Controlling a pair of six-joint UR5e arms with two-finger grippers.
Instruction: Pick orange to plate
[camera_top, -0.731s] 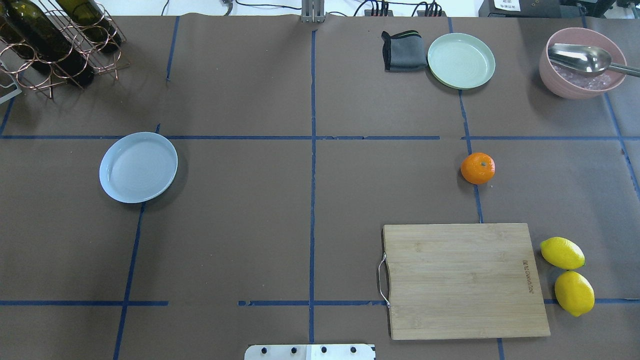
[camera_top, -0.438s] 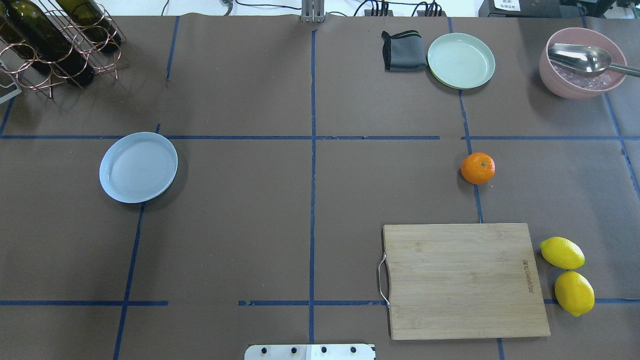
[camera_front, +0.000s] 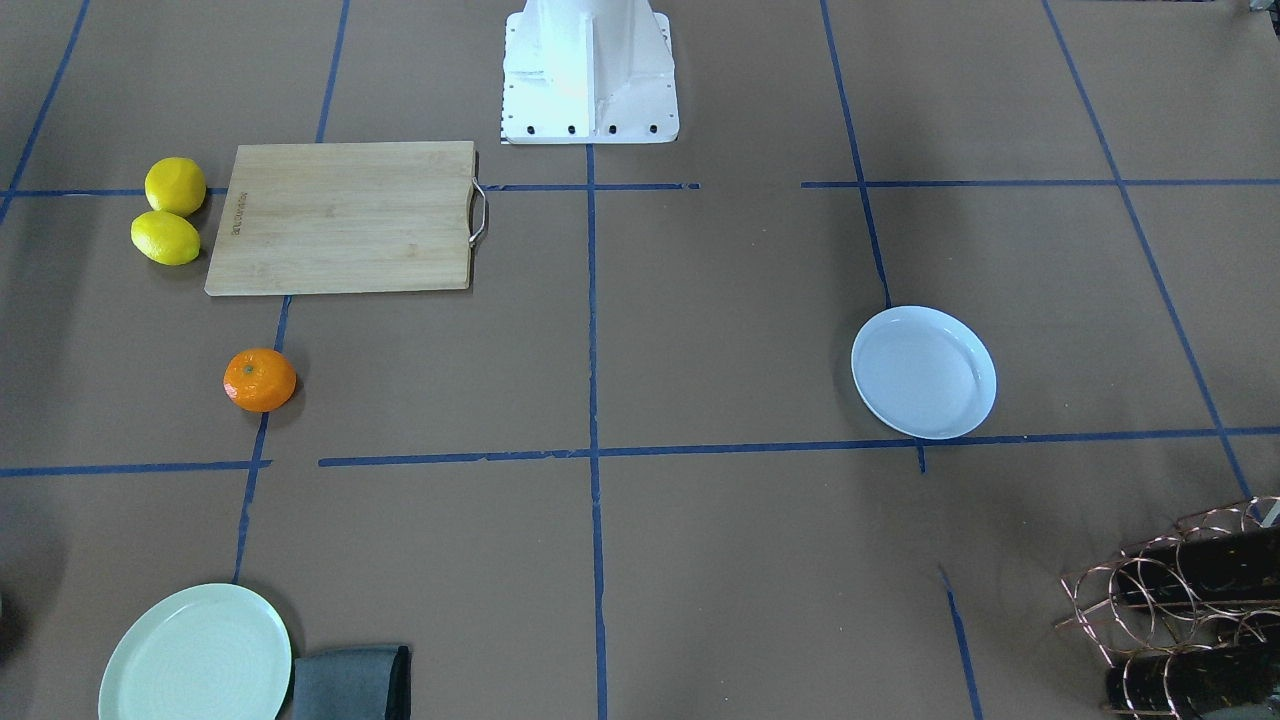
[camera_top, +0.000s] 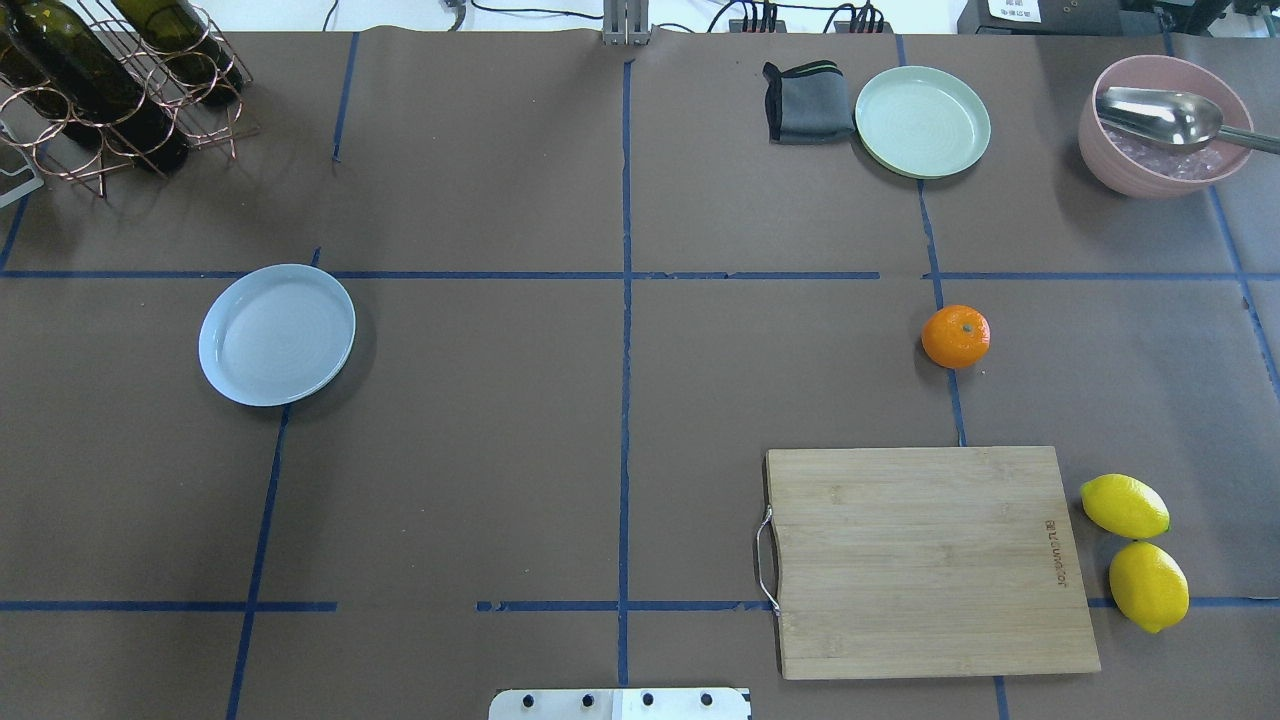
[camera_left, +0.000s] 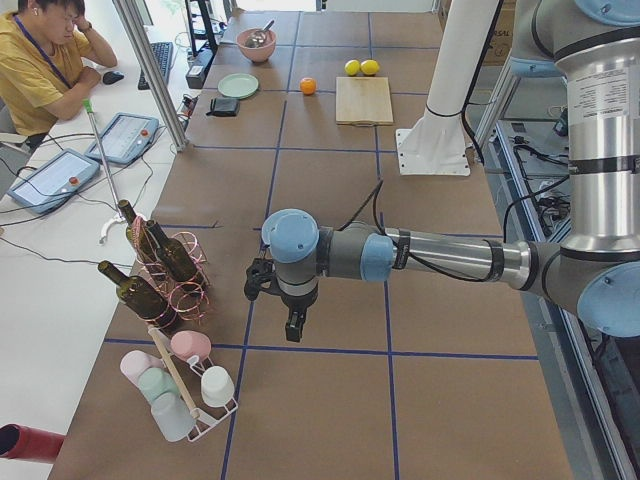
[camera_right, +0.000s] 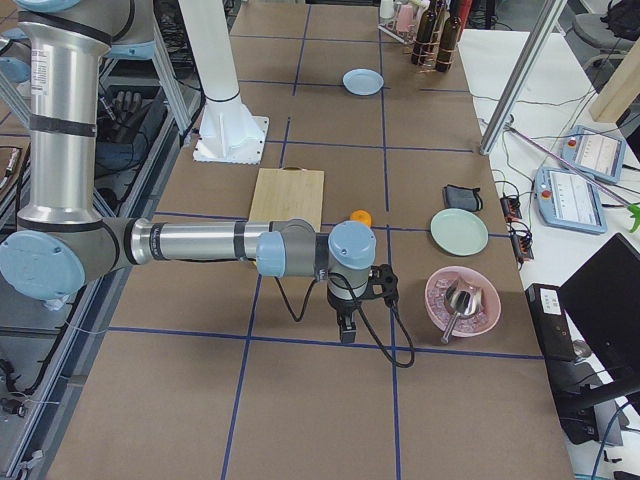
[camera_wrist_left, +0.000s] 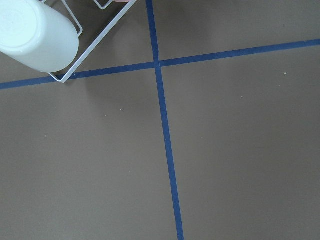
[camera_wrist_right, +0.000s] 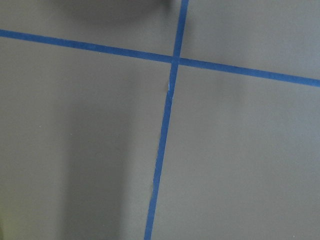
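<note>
Orange (camera_top: 955, 337) wholly visible (mint plate (camera_front: 195, 655) partly cropped)

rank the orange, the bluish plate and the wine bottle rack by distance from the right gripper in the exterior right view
1. orange: mid-table, just beyond the right gripper.
2. plate: far half of the table.
3. wine bottle rack: far end, operators' side.

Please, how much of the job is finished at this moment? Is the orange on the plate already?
Nothing looks done yet. The orange lies on the bare table beyond the cutting board, and the bluish-white plate across the table is empty. Nothing is in hand: the left gripper and right gripper hang above the table's ends, neither at the fruit. Left to do: reach, grasp, carry and place the orange.
</note>
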